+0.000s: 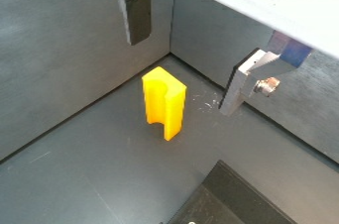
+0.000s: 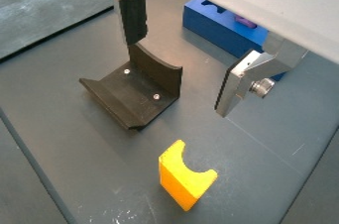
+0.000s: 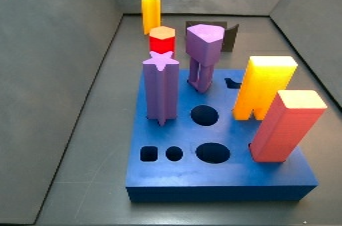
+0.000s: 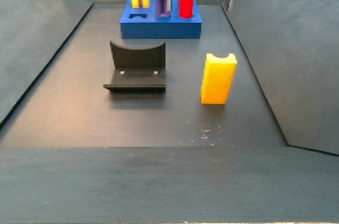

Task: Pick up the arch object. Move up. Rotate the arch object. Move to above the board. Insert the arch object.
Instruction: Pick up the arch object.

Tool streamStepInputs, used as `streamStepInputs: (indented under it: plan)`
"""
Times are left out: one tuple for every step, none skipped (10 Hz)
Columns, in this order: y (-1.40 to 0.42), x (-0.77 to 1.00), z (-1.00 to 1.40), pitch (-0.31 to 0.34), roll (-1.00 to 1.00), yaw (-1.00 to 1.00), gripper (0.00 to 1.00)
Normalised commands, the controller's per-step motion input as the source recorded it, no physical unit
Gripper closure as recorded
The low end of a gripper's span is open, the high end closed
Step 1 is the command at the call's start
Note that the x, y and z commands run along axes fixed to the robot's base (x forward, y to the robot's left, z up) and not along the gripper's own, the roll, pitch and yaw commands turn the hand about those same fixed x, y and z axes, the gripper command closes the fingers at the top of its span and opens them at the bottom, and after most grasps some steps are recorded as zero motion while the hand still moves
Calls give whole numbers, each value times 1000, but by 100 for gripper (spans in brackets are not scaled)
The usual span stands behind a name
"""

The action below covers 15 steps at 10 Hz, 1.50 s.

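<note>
Arch object (image 4: 219, 77) not yet picked up, standing free on the floor.

Nothing of the task looks done: the gripper (image 1: 192, 48) hangs above the arch object with its jaws wide apart and empty, the silver fingers (image 1: 137, 12) clear of the block, which stands upright below and between them, groove down one side in a wrist view. The fixture (image 2: 134, 91) sits just beside it, and the blue board (image 3: 214, 140) lies well beyond the jaws, already carrying several other blocks with some holes open. Grasping, lifting, turning, carrying over and inserting all remain.
</note>
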Motion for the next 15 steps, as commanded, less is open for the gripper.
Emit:
streamStepInputs:
  plan:
    - [123,-426,-340,-150,67,-17,0]
    - [217,-674,-466,-230,51,-97,0]
    - [226,-626,-557,-284,36,-91,0]
    - [157,-140,-623,-196,9,-129,0]
    - [117,0,-500,-120,0,-94,0]
    - [103,0,-409,-90,-50,-43,0]
    - [77,123,-420,-63,-73,-26,0]
    - [106,180,-414,-34,-84,-6,0]
    - [143,89,-411,-49,-100,-29,0]
    - [240,0,-317,-73,-214,-80,0]
    - [269,-74,-311,-94,-277,-66,0]
    - [243,-77,-269,-76,-259,-3,0]
    - [157,-83,-277,-59,-260,-9,0]
    - [57,-77,-249,-13,-310,-83,0]
    - [49,-140,-203,-14,-407,-86,0]
